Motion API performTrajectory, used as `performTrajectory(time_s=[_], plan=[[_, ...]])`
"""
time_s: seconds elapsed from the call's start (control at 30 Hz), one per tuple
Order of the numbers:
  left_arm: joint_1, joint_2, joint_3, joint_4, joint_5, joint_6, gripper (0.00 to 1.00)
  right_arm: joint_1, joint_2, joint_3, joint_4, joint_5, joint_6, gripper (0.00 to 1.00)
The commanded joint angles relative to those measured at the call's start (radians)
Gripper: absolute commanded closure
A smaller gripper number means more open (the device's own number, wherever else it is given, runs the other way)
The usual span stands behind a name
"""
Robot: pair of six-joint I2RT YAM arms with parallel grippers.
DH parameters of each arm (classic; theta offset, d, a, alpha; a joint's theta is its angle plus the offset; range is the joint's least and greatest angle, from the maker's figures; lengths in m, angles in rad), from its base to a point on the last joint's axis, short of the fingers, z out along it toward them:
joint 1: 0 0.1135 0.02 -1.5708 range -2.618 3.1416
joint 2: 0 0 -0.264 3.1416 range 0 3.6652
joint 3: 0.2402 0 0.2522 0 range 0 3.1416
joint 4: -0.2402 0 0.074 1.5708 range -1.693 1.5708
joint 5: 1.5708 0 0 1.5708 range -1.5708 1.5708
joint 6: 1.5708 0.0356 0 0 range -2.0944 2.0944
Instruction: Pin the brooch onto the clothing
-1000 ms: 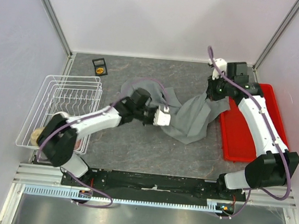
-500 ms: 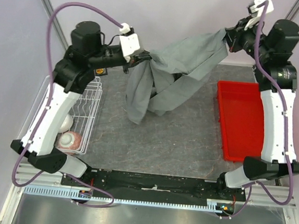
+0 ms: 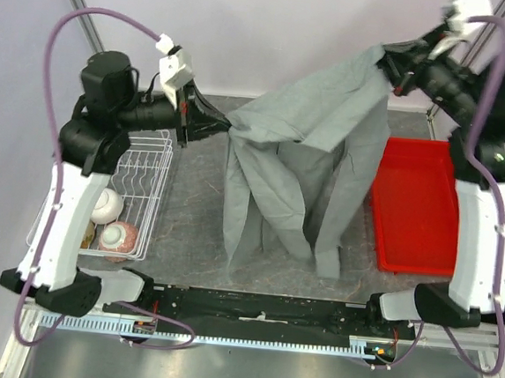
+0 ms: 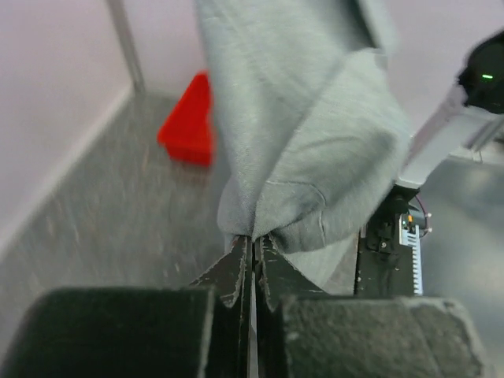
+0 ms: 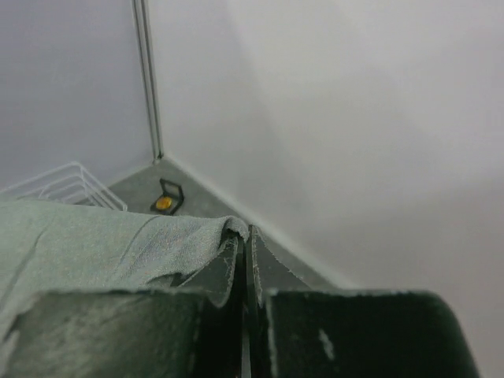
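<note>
The clothing is a grey shirt held up in the air, stretched between both grippers, its lower folds hanging toward the table. My left gripper is shut on the shirt's left upper edge; in the left wrist view the closed tips pinch a fold of the cloth. My right gripper is shut on the right upper edge; its closed tips pinch the cloth. The brooch, orange-gold, lies in a small open black box by the far wall. It is hidden in the top view.
A white wire rack stands at the left with bowls in it; it also shows in the right wrist view. A red tray lies at the right and also shows in the left wrist view.
Both arms have lifted the shirt off the table. Since half a second ago the grippers have drawn further apart and the shirt hangs wider and lower.
</note>
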Motion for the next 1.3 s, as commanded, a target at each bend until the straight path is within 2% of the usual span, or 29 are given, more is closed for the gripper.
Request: performTrajectory(time_s=[0.0,0.03,0.1,0.13,0.17,0.2,0.23,0.27,0.33,0.37,0.47,0.53,0.63,0.73,0.8,0.97,1.1,1.27], plan=[[0.142,0.114,-0.139,0.028,-0.001,-0.271,0.98,0.094,0.227,-0.114,-0.220,0.054,-0.075,1.00],[0.142,0.121,-0.191,0.028,-0.059,-0.259,0.98,0.117,0.247,-0.184,-0.210,0.071,-0.080,1.00],[0.142,0.138,-0.251,0.027,-0.119,-0.240,0.98,0.177,0.325,-0.238,-0.179,0.129,-0.070,0.74],[0.145,0.162,-0.310,0.027,-0.192,-0.248,0.98,0.190,0.364,-0.237,-0.190,0.149,-0.067,0.62],[0.151,0.174,-0.340,0.022,-0.220,-0.256,0.96,0.200,0.448,-0.217,-0.214,0.167,-0.058,0.37],[0.156,0.184,-0.364,0.016,-0.252,-0.259,0.92,0.198,0.491,-0.184,-0.251,0.196,-0.063,0.28],[0.161,0.206,-0.410,0.004,-0.310,-0.260,0.87,0.198,0.525,-0.124,-0.335,0.268,-0.076,0.19],[0.176,0.213,-0.430,0.001,-0.331,-0.259,0.73,0.195,0.545,-0.120,-0.358,0.301,-0.122,0.15],[0.194,0.213,-0.482,0.016,-0.381,-0.251,0.60,0.180,0.532,-0.180,-0.389,0.339,-0.165,0.10],[0.216,0.208,-0.495,0.024,-0.392,-0.245,0.50,0.178,0.500,-0.215,-0.391,0.342,-0.199,0.10],[0.240,0.208,-0.523,0.051,-0.414,-0.216,0.39,0.174,0.437,-0.378,-0.385,0.342,-0.248,0.10],[0.241,0.213,-0.520,0.054,-0.394,-0.179,0.37,0.174,0.409,-0.486,-0.371,0.319,-0.264,0.13],[0.231,0.210,-0.544,0.090,-0.298,-0.043,0.36,0.184,0.361,-0.599,-0.328,0.269,-0.280,0.16],[0.211,0.245,-0.544,0.078,-0.267,0.161,0.35,0.210,0.355,-0.656,-0.305,0.250,-0.287,0.19],[0.201,0.297,-0.532,0.064,-0.265,0.195,0.35,0.227,0.370,-0.671,-0.277,0.255,-0.276,0.20],[0.199,0.394,-0.481,0.071,-0.244,0.126,0.38,0.296,0.418,-0.705,-0.193,0.282,-0.221,0.28],[0.199,0.423,-0.490,0.107,-0.213,0.050,0.39,0.368,0.461,-0.731,-0.104,0.338,-0.178,0.31],[0.201,0.418,-0.507,0.128,-0.227,0.013,0.39,0.401,0.539,-0.736,-0.036,0.473,-0.149,0.34]])
